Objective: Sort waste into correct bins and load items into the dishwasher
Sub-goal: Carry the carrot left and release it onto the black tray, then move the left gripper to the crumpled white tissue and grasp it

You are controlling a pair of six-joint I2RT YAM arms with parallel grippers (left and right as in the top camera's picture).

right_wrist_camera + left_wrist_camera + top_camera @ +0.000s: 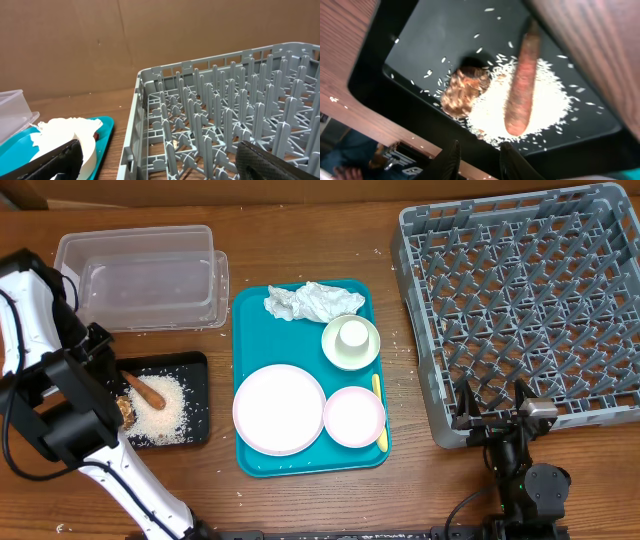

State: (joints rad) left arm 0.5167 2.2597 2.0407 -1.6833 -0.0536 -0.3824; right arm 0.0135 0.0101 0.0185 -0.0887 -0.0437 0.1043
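Note:
The shallow black tray holds loose rice, the orange-brown stick and the brown lump. My left gripper hovers over the tray's left rim, jaws a little apart with nothing between them. The clear tub stands behind it. On the teal tray lie the white napkin, a bowl with a cup inside, the plate, the pink dish and the yellow spoon. My right gripper is open by the grey rack.
A small red scrap shows on the teal tray behind the bowl. Stray rice grains dot the wooden table around the trays. My left arm covers the black tray's left side from above.

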